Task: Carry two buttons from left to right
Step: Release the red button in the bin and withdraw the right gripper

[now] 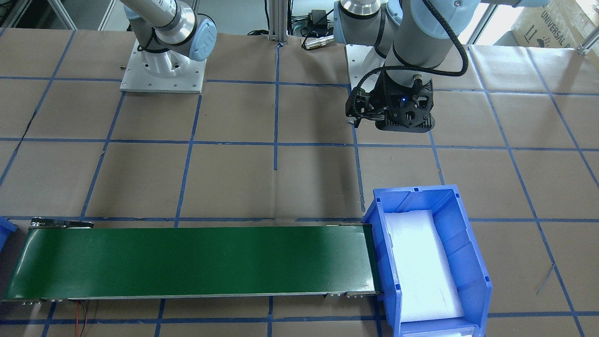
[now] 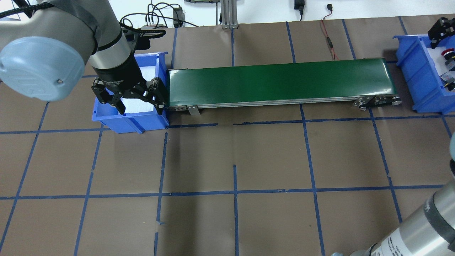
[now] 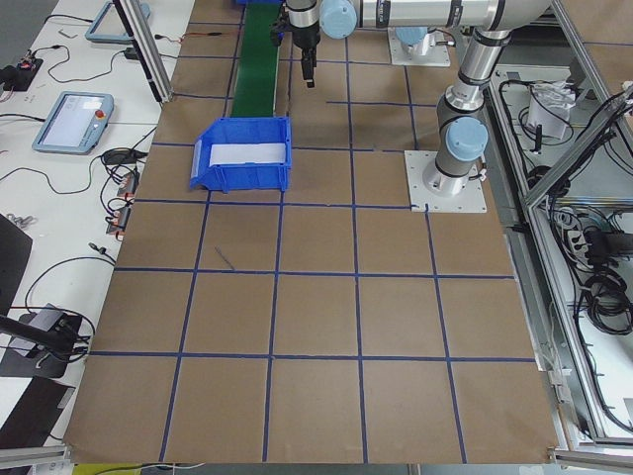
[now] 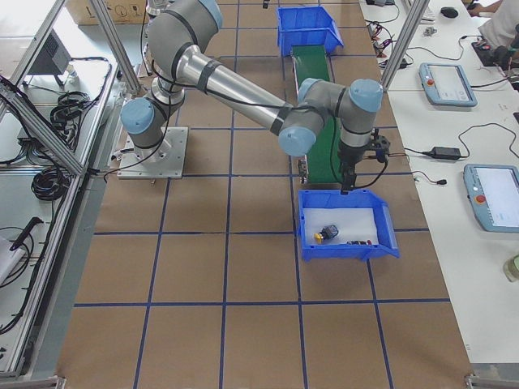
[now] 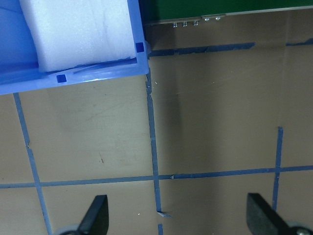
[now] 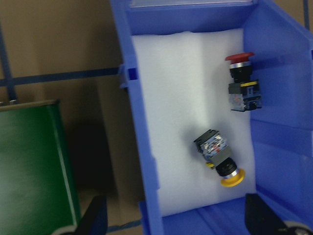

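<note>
Judged complete: yellow-capped push-button switch (image 6: 220, 164) and red-capped switch (image 6: 242, 81) lying in right-hand blue plastic bin (image 6: 281, 98). Left tool (image 5: 177, 205) and right tool (image 6: 176, 205) wide, holding nothing.

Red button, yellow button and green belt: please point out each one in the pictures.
red button (image 6: 239, 57), right wrist view, on its red cap.
yellow button (image 6: 232, 179), right wrist view, on its yellow cap.
green belt (image 2: 277, 80), overhead view, on the middle of its top surface.

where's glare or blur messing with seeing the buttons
Right wrist view: slightly soft, yet the red button and yellow button read clearly. Front-facing view: the foam blows out white. Overhead view: pale sheen on the belt, at its left end.
</note>
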`<state>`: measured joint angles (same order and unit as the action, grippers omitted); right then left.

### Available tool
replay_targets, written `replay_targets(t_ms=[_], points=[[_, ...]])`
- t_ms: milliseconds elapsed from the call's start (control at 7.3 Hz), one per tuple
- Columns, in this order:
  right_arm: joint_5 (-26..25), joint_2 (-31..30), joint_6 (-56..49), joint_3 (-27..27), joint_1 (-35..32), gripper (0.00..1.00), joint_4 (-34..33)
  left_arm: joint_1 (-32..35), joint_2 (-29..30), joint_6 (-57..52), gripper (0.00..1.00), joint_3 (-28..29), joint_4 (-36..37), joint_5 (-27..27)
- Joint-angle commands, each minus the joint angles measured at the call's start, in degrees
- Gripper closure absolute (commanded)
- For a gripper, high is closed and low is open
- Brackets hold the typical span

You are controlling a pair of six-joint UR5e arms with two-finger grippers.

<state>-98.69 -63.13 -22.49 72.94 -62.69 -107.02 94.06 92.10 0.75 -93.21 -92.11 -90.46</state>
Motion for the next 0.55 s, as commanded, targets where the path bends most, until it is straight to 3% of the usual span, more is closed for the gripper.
replay_targets(t_ms=[0, 137, 411], points=[[5.0, -11.7, 1.1, 9.8, -3.7, 0.00, 3.6, 0.0, -0.2, -0.1, 0.00, 0.6, 0.0, -0.1], [7.5, -15.7, 2.4, 14.5, -5.8, 0.00, 3.9, -0.1, -0.3, -0.2, 0.00, 0.6, 0.0, -0.1], [7.6, -19.7, 7.7, 15.1, -11.6, 0.00, 12.5, -0.1, -0.4, -0.1, 0.00, 0.7, 0.0, -0.2]])
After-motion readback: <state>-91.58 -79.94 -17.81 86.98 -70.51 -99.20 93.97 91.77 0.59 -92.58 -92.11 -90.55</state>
